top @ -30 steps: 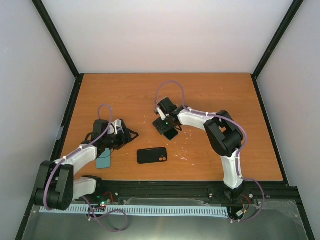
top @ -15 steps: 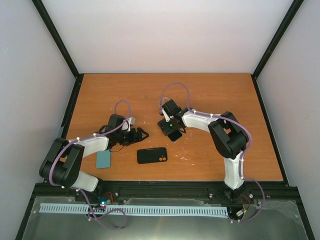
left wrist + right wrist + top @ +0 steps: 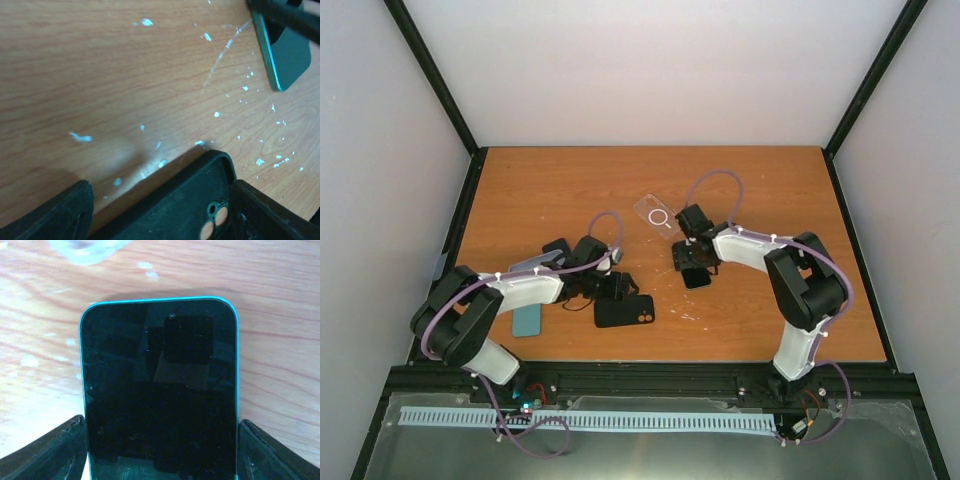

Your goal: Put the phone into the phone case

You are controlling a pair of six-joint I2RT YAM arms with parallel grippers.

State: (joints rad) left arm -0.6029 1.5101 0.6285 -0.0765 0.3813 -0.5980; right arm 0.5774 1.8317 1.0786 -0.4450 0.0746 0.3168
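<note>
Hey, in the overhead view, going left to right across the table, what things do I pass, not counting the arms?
light blue rectangle → black case → phone. The clear case overlaps the black case sideways, so it's left out.

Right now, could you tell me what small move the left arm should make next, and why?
Probably close the left jaws on the black case to steady it: they straddle its camera-hole end, while the right jaws clasp the phone by its sides.
</note>
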